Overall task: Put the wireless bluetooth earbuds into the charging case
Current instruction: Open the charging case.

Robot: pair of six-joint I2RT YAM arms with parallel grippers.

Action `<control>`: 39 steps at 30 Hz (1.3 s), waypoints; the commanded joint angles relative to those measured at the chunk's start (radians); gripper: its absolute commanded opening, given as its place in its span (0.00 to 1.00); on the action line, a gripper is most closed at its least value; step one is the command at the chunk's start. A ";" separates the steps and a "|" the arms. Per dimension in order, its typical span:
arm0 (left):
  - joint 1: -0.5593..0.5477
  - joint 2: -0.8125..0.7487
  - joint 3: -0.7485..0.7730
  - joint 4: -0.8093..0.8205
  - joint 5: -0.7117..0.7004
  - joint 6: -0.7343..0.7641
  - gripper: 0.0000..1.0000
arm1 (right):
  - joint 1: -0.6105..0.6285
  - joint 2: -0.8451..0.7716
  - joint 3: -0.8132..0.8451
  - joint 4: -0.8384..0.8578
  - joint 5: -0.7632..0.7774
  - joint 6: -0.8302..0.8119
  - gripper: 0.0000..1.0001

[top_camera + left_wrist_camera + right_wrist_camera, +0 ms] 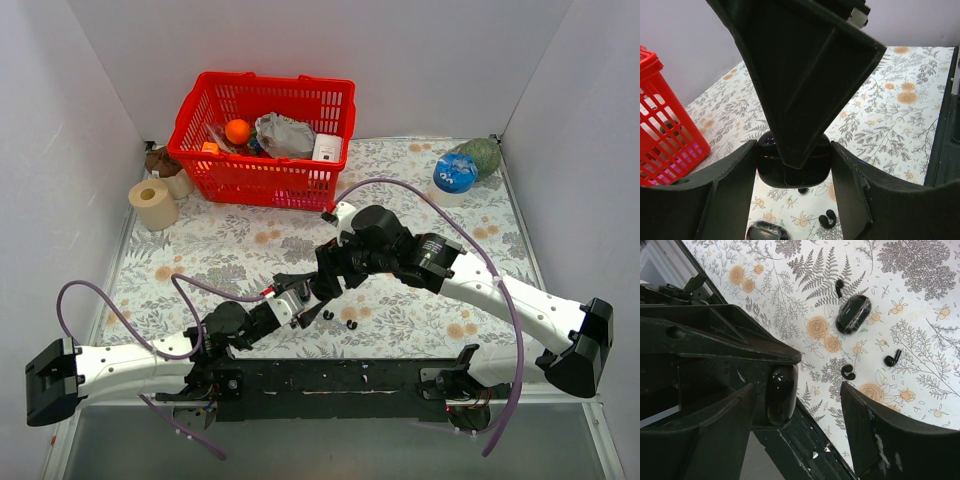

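Currently, the tiny black rounded earbuds (pixel 892 359) lie loose on the floral-print tablecloth (pixel 790 295), outside the case. Beyond them, the left gripper (pixel 795 155) clamps the glossy black rounded charging case (pixel 769 165) clear of the cloth. The right gripper (pixel 797 387), jaws spread and empty, has one finger across the case. Contact may twist or dislodge it, and earbuds this small slip easily when pinched.

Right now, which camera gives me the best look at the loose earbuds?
Right wrist: the earbuds lie unobstructed on the floral cloth, shapes distinct, beside a larger black oval piece. Left wrist shows only a couple, low in frame under the held charging case. Top external shows them only as dark specks.
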 commanded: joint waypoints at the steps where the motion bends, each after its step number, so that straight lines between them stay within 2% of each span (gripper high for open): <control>1: -0.004 -0.048 0.028 0.002 0.008 0.008 0.00 | 0.003 -0.006 -0.005 -0.006 0.042 0.009 0.73; 9: -0.004 -0.086 0.008 -0.027 -0.009 0.001 0.00 | 0.003 -0.044 -0.025 0.008 0.074 0.017 0.68; 24: -0.004 -0.088 0.005 -0.038 -0.031 0.002 0.00 | 0.003 -0.096 -0.045 0.028 0.113 0.037 0.68; 29: -0.005 -0.080 0.000 -0.036 -0.040 -0.001 0.00 | 0.003 -0.144 -0.059 0.115 0.077 0.038 0.68; 32: -0.004 -0.077 -0.001 -0.029 -0.044 -0.004 0.00 | 0.003 -0.118 -0.037 0.100 0.071 0.027 0.68; 39: -0.004 -0.065 -0.001 -0.009 -0.044 -0.006 0.00 | 0.003 -0.092 -0.056 0.135 0.051 0.035 0.60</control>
